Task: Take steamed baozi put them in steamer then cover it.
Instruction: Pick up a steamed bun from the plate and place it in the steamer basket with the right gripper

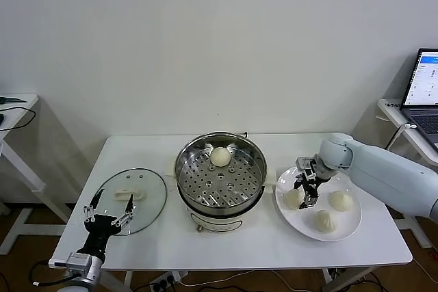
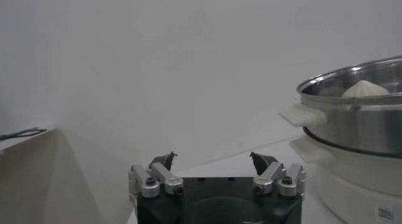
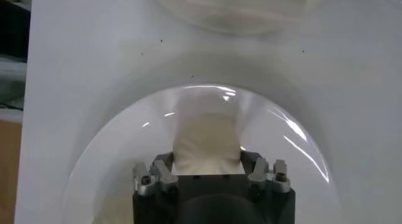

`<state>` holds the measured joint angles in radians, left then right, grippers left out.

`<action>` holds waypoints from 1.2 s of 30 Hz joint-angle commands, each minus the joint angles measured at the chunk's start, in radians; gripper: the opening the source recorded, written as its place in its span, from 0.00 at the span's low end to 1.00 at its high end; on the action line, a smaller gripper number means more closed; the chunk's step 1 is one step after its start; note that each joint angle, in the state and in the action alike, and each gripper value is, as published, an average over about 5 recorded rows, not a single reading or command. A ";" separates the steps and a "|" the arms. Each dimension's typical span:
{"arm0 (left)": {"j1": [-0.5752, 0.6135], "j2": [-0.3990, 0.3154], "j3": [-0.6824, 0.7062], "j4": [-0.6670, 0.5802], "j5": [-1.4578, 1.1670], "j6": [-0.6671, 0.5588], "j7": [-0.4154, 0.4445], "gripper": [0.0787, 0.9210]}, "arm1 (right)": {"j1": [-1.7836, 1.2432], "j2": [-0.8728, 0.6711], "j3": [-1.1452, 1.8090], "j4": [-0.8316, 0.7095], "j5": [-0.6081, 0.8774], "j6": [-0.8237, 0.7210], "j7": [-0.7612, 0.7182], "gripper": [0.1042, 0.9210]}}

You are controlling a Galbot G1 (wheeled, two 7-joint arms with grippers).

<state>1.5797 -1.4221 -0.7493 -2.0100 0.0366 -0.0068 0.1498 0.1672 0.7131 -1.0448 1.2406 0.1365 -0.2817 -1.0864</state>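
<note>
Right gripper (image 1: 306, 193) — fingers straddling a baozi (image 1: 293, 198) on the plate (image 1: 342, 229) right of the steamer (image 1: 220, 172), whether clamped unclear. Risk — squashing or slipping. Left gripper (image 1: 108, 211) spread, idle by cover (image 1: 131, 198).

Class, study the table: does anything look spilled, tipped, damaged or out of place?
Nothing stands out. The steamer stands upright with one baozi inside, three more sit on the plate under the right pincer, and the cover lies flat beside the left pincer.

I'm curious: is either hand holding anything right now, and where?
The right hand grips a baozi on the plate by its sides. The left hand holds nothing.
</note>
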 commanded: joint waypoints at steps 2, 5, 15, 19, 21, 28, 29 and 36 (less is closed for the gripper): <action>-0.002 0.003 0.000 -0.001 0.000 0.001 -0.001 0.88 | 0.356 -0.108 -0.243 0.160 0.230 -0.019 -0.014 0.73; -0.005 0.003 0.002 0.001 0.000 0.001 -0.001 0.88 | 0.549 -0.116 -0.371 0.222 0.322 -0.035 -0.023 0.73; -0.013 0.014 0.005 -0.003 -0.006 0.004 0.000 0.88 | 0.936 0.022 -0.640 0.360 0.549 -0.122 -0.010 0.73; -0.017 0.018 0.002 -0.002 -0.013 0.004 0.004 0.88 | 0.895 0.125 -0.620 0.386 0.608 -0.175 0.048 0.73; -0.019 0.020 -0.003 0.001 -0.018 0.004 0.006 0.88 | 0.848 0.184 -0.587 0.382 0.624 -0.194 0.076 0.73; -0.022 0.021 -0.030 0.016 -0.034 0.004 0.015 0.88 | 0.709 0.378 -0.490 0.305 0.658 -0.228 0.127 0.73; -0.022 0.021 -0.035 0.018 -0.036 0.003 0.016 0.88 | 0.693 0.405 -0.481 0.291 0.660 -0.231 0.131 0.73; -0.021 0.023 -0.050 0.018 -0.036 0.005 0.019 0.88 | 0.600 0.562 -0.435 0.168 0.630 -0.243 0.140 0.73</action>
<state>1.5579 -1.4017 -0.7796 -1.9945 0.0054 -0.0036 0.1653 0.8420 1.0494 -1.5106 1.5026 0.7314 -0.4944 -0.9808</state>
